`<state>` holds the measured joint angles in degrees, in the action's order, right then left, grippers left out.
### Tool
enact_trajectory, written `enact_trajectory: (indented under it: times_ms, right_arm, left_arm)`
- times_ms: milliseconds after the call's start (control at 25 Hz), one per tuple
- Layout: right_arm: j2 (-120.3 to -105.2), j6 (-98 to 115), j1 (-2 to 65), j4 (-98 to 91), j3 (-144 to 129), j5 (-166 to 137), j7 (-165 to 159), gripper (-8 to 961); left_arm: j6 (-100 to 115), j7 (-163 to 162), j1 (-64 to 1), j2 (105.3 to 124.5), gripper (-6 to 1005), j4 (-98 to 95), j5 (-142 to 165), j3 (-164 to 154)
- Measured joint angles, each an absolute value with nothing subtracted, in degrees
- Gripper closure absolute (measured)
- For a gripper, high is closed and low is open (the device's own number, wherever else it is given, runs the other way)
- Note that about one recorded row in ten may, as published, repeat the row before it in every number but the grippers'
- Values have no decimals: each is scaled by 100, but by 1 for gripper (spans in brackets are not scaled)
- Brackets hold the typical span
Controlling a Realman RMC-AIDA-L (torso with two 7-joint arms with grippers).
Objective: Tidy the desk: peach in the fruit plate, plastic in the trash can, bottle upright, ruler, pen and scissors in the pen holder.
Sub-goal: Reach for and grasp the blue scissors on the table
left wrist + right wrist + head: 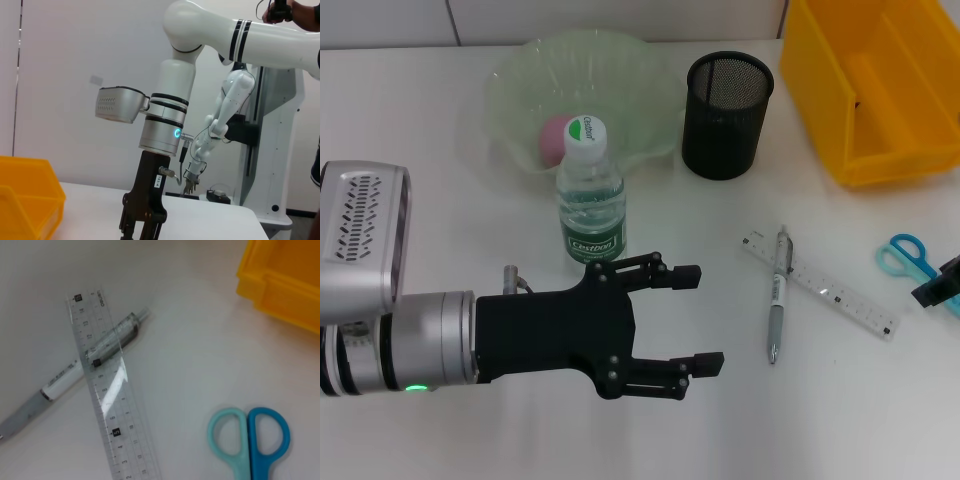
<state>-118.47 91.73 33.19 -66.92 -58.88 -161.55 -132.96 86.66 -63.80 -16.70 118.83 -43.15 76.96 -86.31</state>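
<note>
From the head camera, the left gripper [705,320] is hovering low over the white table [440,420] at about seven o'clock of the scene, its two black fingers standing wide apart with nothing between them. Just at its twelve o'clock the water bottle [590,195] is standing upright, cap on. Behind the bottle, at eleven o'clock of the scene, the pale green fruit plate [510,85] is holding the pink peach [556,138], partly hidden by the bottle cap. The black mesh pen holder [727,115] is sitting at one o'clock, just beside the plate, and the yellow bin [880,100] is filling the two o'clock corner. At four o'clock the pen [778,295] is lying across the clear ruler [840,300], touching it. The scissors [905,257] are lying at three o'clock, near the edge, and the right gripper [938,287] is peeking in just beside them; how its fingers are standing, I cannot tell.

From the left wrist camera, the right arm [165,125] is reaching down toward the table, its gripper cut off by the frame edge, with the yellow bin nearby.

From the right wrist camera, the ruler is lying over the pen, the scissors' handles are showing near, and the bin's corner is showing farther off.
</note>
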Motion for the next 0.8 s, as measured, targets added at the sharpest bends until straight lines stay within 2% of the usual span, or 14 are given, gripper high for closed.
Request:
enact_trajectory:
  times_ms: [40, 680, 800]
  right_arm:
    - [-11847, 9169, 3318, -6691, -5888, -16161, -13296, 417]
    - [-11779, 8997, 3336, -6417, -5734, -16175, -13318, 417]
    - [-11777, 8992, 3339, -6406, -5728, -16175, -13320, 445]
  left_arm:
    - [8666, -6380, -1673, 11883, 157, -4315, 7696, -8634]
    - [8666, -6380, -1714, 11882, 158, -4315, 7700, -8640]
    - [8666, -6380, -1714, 11883, 158, -4315, 7699, -8646]
